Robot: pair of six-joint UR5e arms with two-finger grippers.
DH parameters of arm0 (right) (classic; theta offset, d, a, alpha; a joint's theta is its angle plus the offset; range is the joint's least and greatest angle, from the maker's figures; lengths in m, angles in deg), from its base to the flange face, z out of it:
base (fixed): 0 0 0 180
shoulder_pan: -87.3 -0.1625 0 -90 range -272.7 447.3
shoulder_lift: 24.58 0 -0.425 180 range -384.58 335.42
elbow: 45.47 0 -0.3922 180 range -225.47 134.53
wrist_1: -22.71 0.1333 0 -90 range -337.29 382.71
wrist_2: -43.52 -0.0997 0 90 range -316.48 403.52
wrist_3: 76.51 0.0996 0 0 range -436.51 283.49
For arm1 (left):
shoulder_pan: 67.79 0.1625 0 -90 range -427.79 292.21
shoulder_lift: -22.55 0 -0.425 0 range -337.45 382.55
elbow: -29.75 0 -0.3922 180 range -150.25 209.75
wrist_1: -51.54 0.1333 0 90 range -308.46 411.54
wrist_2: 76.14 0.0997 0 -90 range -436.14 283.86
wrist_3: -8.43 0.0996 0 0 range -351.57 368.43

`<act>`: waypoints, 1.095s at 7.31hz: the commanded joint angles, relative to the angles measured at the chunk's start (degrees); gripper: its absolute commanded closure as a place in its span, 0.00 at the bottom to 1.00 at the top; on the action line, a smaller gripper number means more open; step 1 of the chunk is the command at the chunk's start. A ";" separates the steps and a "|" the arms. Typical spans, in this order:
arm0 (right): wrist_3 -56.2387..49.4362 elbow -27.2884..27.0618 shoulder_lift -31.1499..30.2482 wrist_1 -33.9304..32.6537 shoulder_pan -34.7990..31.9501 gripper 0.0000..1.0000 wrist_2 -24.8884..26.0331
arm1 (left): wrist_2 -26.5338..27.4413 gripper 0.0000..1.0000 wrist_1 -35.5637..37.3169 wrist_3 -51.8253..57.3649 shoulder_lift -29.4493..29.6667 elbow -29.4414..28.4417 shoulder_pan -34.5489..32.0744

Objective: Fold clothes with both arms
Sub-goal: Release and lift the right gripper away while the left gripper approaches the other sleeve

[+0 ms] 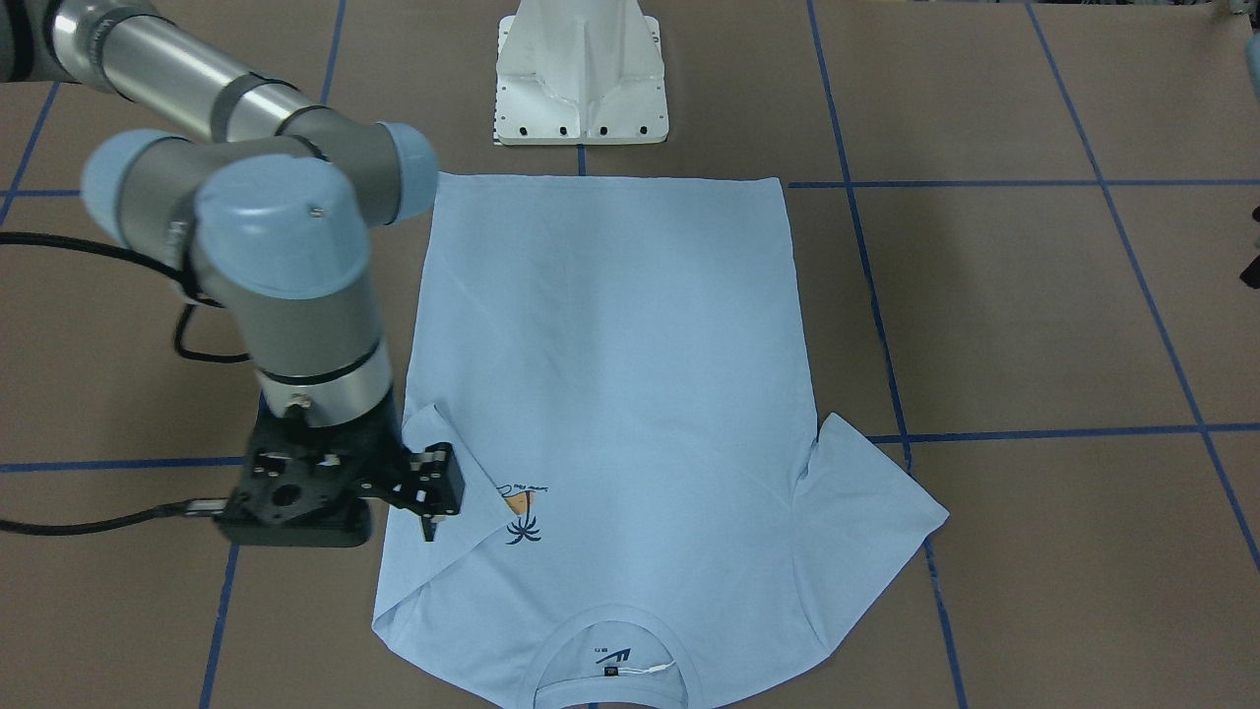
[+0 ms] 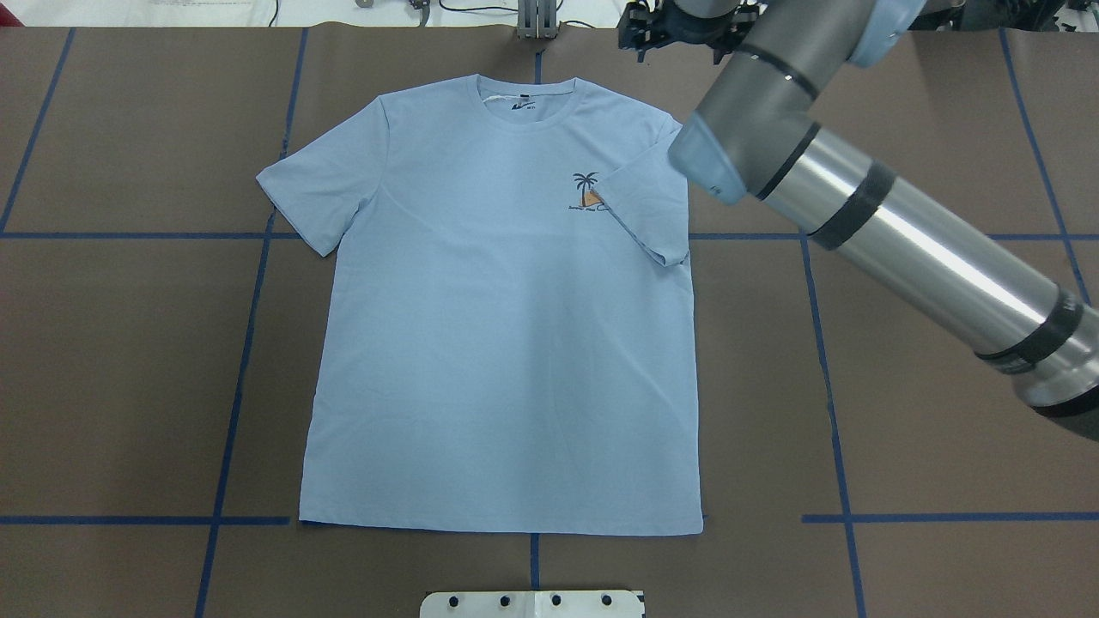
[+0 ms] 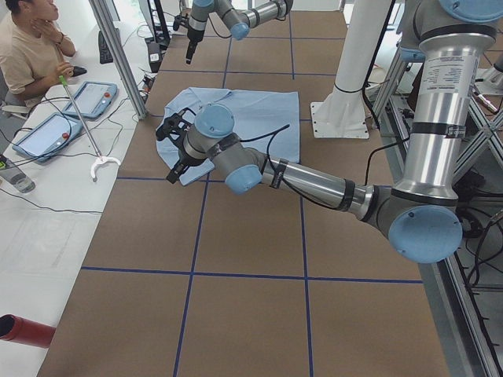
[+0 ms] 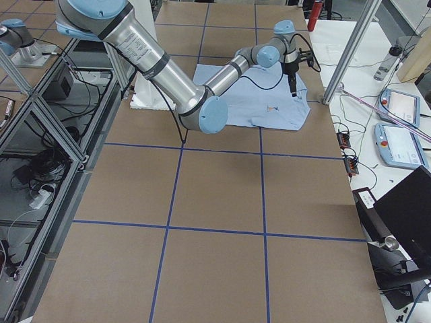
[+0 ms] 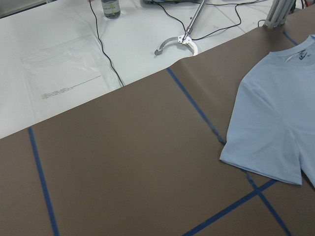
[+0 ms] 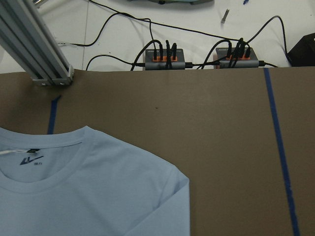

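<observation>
the light blue t-shirt (image 1: 610,394) lies flat, front up, in the middle of the front-facing frame on the brown surface (image 1: 1034,325), which is crossed by blue tape lines (image 1: 1024,433). its collar (image 1: 610,640) is at the bottom edge and its hem is at the top, near the white pedestal (image 1: 581,74). at lower left, one sleeve (image 1: 448,463) is folded inward over the chest, its edge just beside the small palm print (image 1: 522,512). the other sleeve (image 1: 866,512) lies spread out at lower right. the right arm (image 1: 285,286) enters from the upper left, and the right pincer (image 1: 430,522) points down over the folded sleeve. it is open. in the left-side view the left pincer (image 3: 173,161) hangs by the shirt's near edge, left of centre, and it is open too.
</observation>
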 commanded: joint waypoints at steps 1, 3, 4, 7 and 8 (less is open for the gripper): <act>-16.92 -3.48 -8.21 -0.24 -11.79 0.00 -11.89 | 10.40 0.00 -2.46 -15.25 5.33 -2.05 10.70; -31.09 -3.57 -15.07 -0.06 -21.12 0.00 -20.94 | 20.34 0.18 -10.96 -26.79 7.37 -9.23 18.11; -34.20 -4.35 -17.97 0.03 -23.16 0.00 -22.12 | 20.72 0.44 -15.01 -30.23 7.98 -13.89 20.14; -34.41 -6.29 -20.46 0.12 -23.53 0.00 -21.78 | 30.61 0.48 -24.16 -41.22 13.85 -29.34 26.45; -34.49 -6.29 -20.46 0.20 -23.53 0.00 -21.69 | 33.44 0.47 -25.93 -41.43 16.23 -33.66 28.75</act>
